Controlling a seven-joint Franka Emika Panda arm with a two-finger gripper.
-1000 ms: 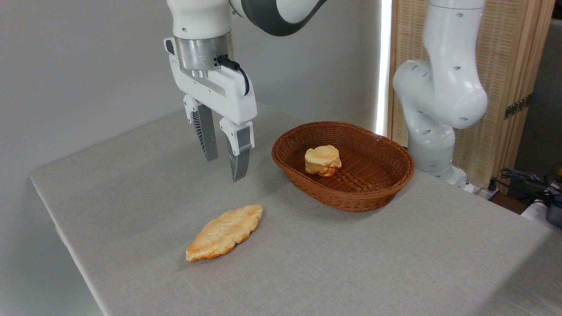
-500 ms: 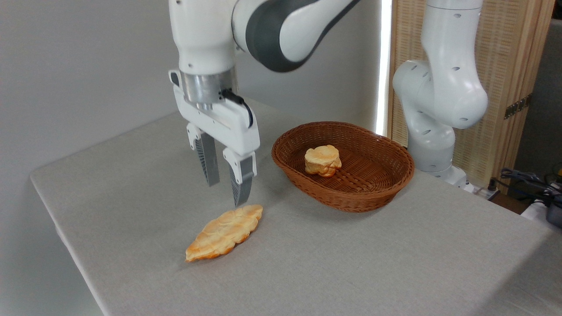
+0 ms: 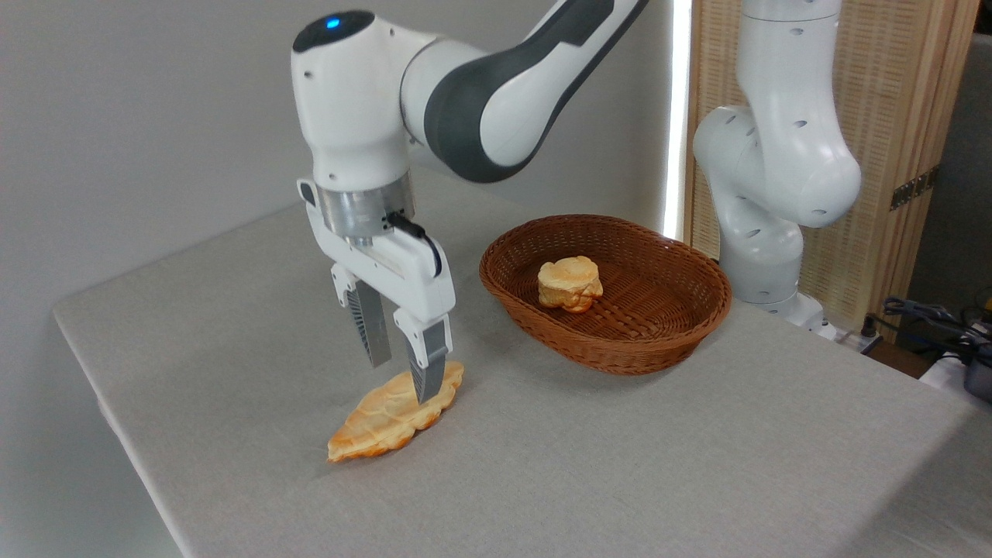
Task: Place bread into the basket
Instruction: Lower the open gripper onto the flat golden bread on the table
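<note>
- Bread (image 3: 387,418) flat on the grey table (image 3: 620,465), left of and in front of the basket (image 3: 666,341), well apart from it, one pointed end toward the table's front edge.
- Upper right part of the bread partly covered by the near finger.
- Gripper (image 3: 403,380) pointing straight down over that end, jaws fully open, nothing clamped between them.
- Cannot tell whether the fingertips (image 3: 426,387) touch the crust or hang just above it.
- In the basket, a small round bun (image 3: 570,283), upright.
- Behind the basket, the arm's white base (image 3: 767,194), cut off at the top of the frame.
</note>
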